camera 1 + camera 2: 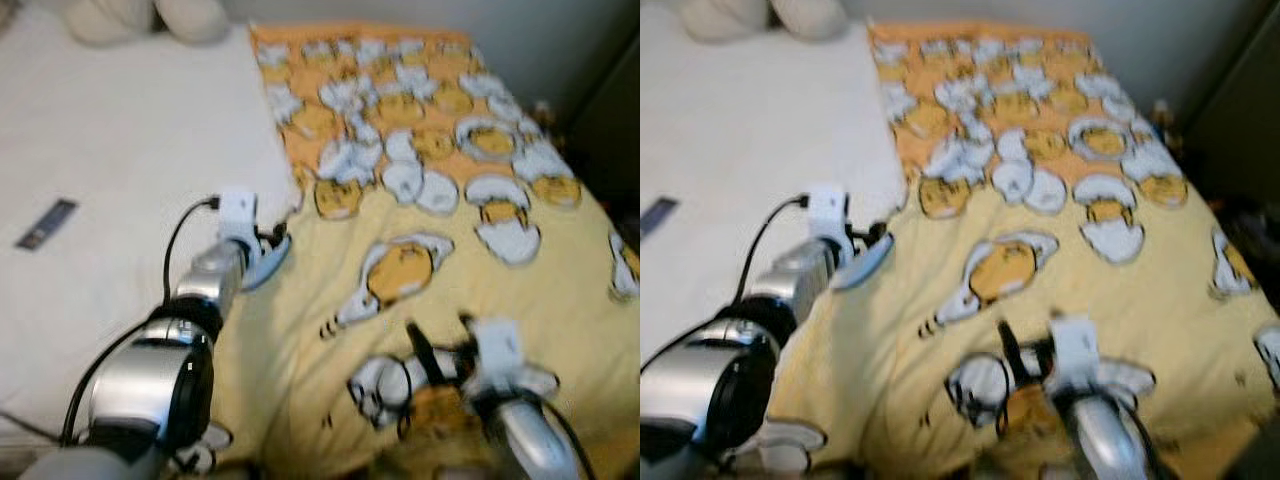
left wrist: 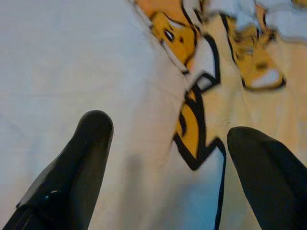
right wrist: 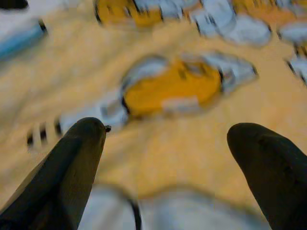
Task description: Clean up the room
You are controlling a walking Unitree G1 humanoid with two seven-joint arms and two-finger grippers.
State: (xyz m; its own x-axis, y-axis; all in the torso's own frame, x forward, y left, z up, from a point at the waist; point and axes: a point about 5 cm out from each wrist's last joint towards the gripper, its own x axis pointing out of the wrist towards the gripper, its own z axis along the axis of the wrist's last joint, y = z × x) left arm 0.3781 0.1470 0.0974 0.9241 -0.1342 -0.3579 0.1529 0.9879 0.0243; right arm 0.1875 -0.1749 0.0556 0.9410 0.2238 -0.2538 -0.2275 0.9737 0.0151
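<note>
While the head views are blurring, a yellow blanket printed with cartoon egg figures (image 1: pixel 430 260) is lying across the right half of a white-sheeted bed (image 1: pixel 110 190). The left pincer (image 2: pixel 168 158) is hovering wide open over the blanket's edge, gripping nothing. The right pincer (image 3: pixel 165 163) is hovering wide open and empty above the blanket at five o'clock. A small dark flat object (image 1: pixel 46 224) is lying on the sheet at nine o'clock.
</note>
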